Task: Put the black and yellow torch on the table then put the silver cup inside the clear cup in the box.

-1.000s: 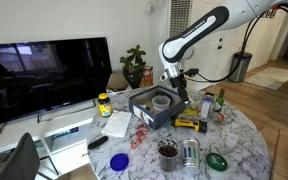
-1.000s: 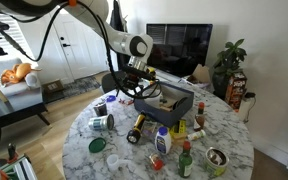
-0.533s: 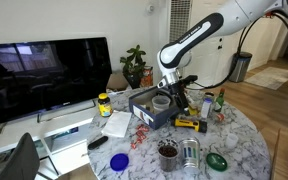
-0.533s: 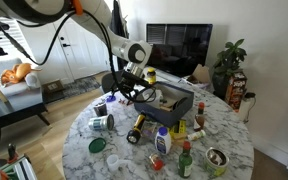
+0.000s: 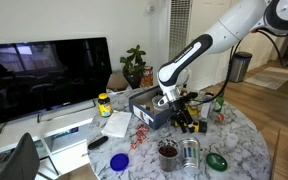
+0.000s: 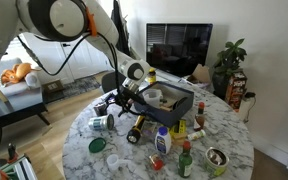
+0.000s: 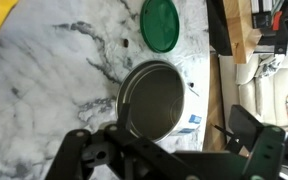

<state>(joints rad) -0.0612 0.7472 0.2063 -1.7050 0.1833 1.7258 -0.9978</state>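
Observation:
The black and yellow torch (image 5: 189,124) lies on the marble table (image 5: 239,140), beside the dark box (image 5: 144,110); it also shows in an exterior view (image 6: 137,130). The silver cup (image 7: 154,100) is right under my gripper (image 7: 164,135), its mouth facing the wrist camera. It shows in both exterior views (image 5: 191,152) (image 6: 101,123). The clear cup (image 6: 154,96) stands in the box (image 6: 179,105). My gripper (image 6: 119,101) is open and empty, its fingers spread above the silver cup without touching it.
A green lid (image 7: 162,22) lies on the table beyond the silver cup. A dark cup with brown contents (image 5: 169,153), several bottles (image 6: 162,140) and a yellow-capped jar (image 5: 104,103) crowd the table. A TV (image 5: 44,75) stands behind it.
My gripper has moved away from over the box and come down towards the table, over the silver cup. The torch and cups have not moved.

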